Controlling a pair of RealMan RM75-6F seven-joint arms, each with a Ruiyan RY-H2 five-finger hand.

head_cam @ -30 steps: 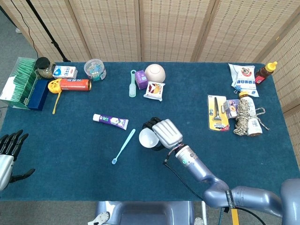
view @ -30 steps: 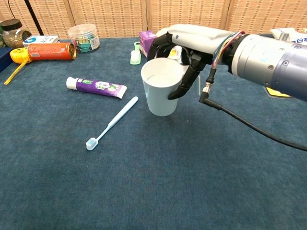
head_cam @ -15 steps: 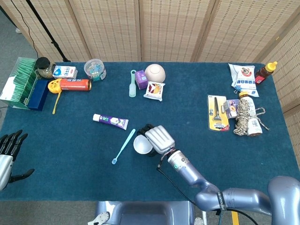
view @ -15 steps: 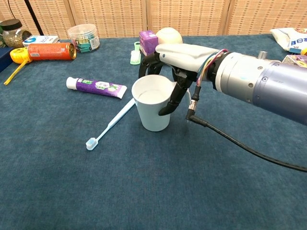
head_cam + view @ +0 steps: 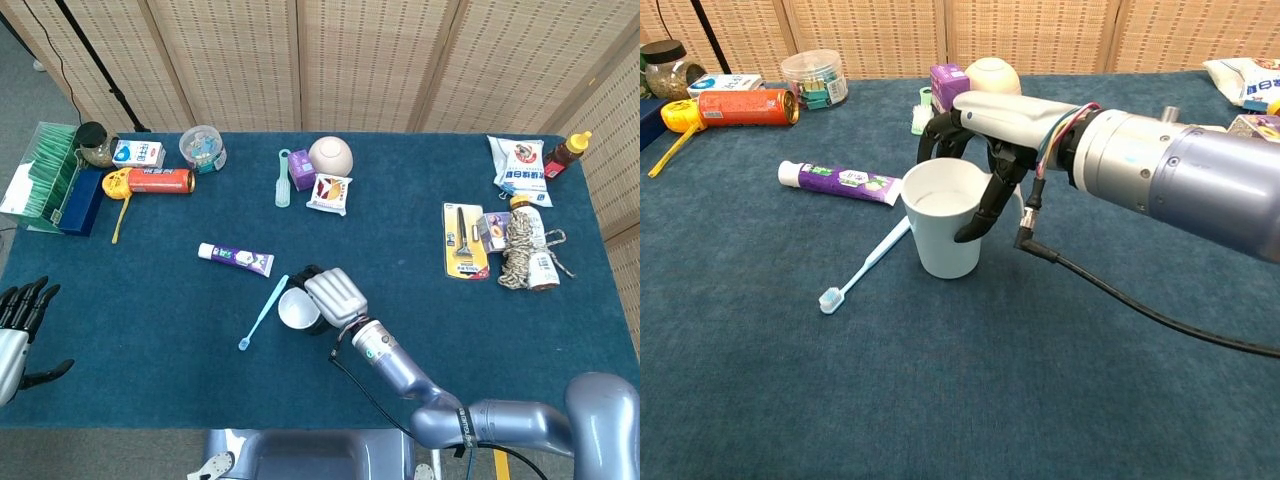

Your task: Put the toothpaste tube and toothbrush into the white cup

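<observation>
Your right hand (image 5: 985, 150) wraps its dark fingers around the white cup (image 5: 941, 231), gripping it from behind and from its right side. The cup stands upright on the blue table (image 5: 940, 400), mouth open upward. In the head view the cup (image 5: 296, 308) sits near the table's middle.

The light blue toothbrush (image 5: 866, 262) lies flat at the cup's 9 o'clock, its handle end touching or just beside the cup's wall and its bristle head pointing toward 7 o'clock. The toothpaste tube (image 5: 841, 182) lies on its side at the cup's 10 o'clock, near the cup but apart from it, white cap toward 9 o'clock.

Your left hand (image 5: 22, 318) hangs off the table's edge at 8 o'clock, fingers spread apart and holding nothing.
</observation>
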